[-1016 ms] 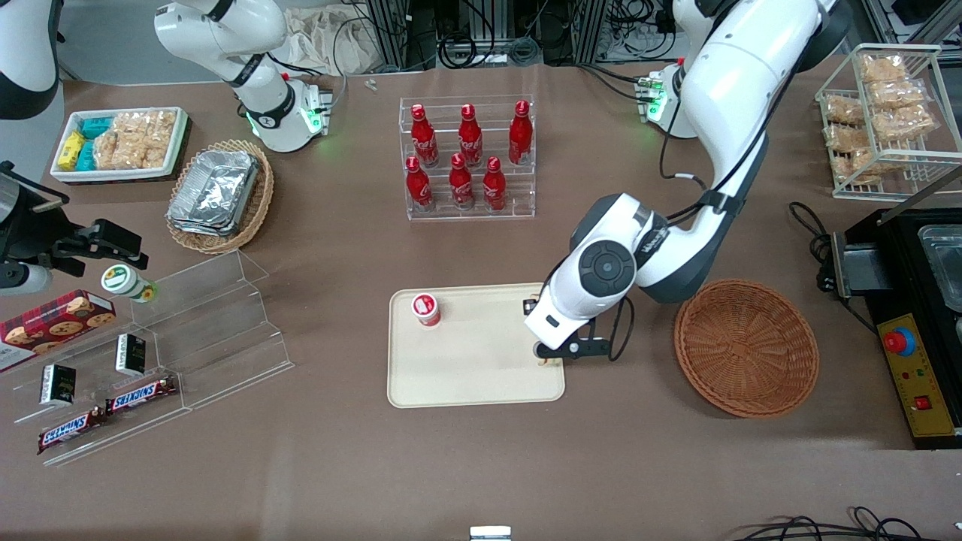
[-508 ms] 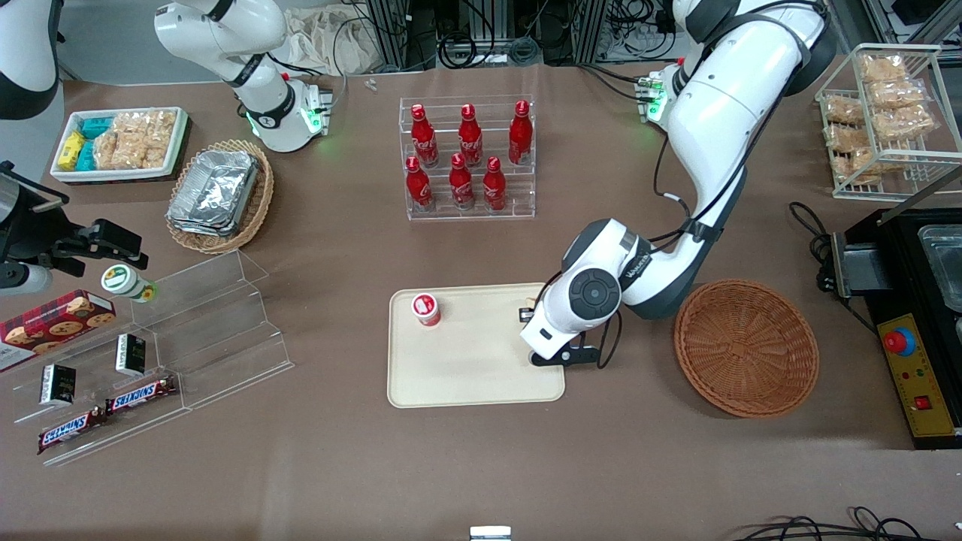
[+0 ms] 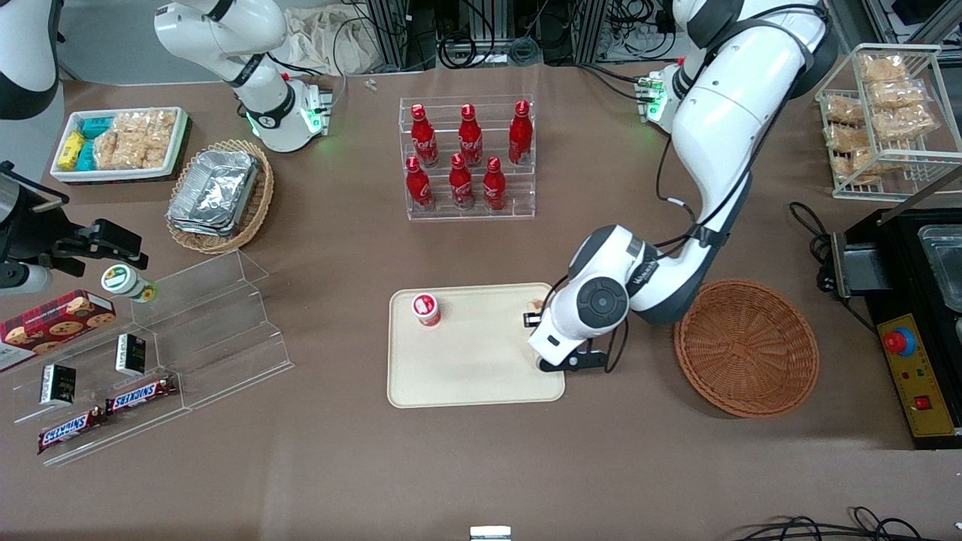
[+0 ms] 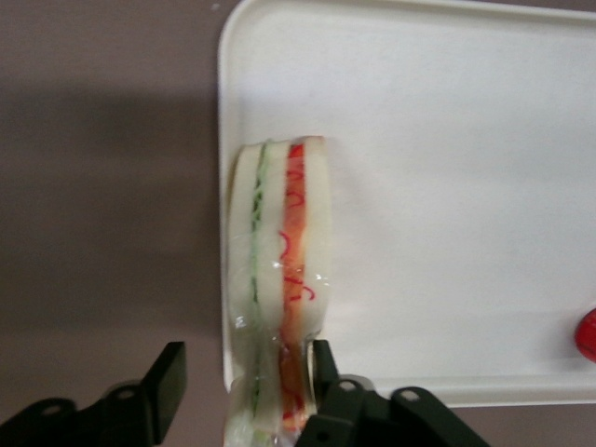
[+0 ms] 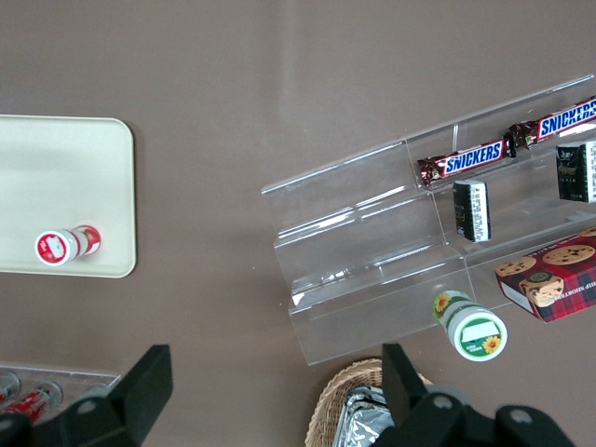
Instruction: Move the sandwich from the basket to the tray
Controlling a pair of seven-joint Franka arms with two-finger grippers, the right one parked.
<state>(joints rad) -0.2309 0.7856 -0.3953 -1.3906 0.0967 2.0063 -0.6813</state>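
The sandwich (image 4: 279,270), white bread with a green and an orange-red filling stripe and a clear wrap, lies on the tray (image 4: 447,186) just inside its rim. My gripper (image 4: 244,372) is open around the sandwich's near end. One finger (image 4: 322,365) touches the bread; the other (image 4: 166,377) stands apart from it, over the brown table. In the front view the hand (image 3: 579,319) hangs over the tray (image 3: 466,376) at its edge beside the basket (image 3: 745,347) and hides the sandwich. The round reddish-brown basket holds nothing.
A small red-capped bottle (image 3: 425,309) stands on the tray toward the parked arm's end. A clear rack of red bottles (image 3: 467,158) stands farther from the front camera. A black appliance (image 3: 913,315) flanks the basket, and a wire rack of snacks (image 3: 883,120) stands farther back.
The hand stayed over the tray's basket-side edge, shifting slightly toward the tray's middle and then back toward the basket.
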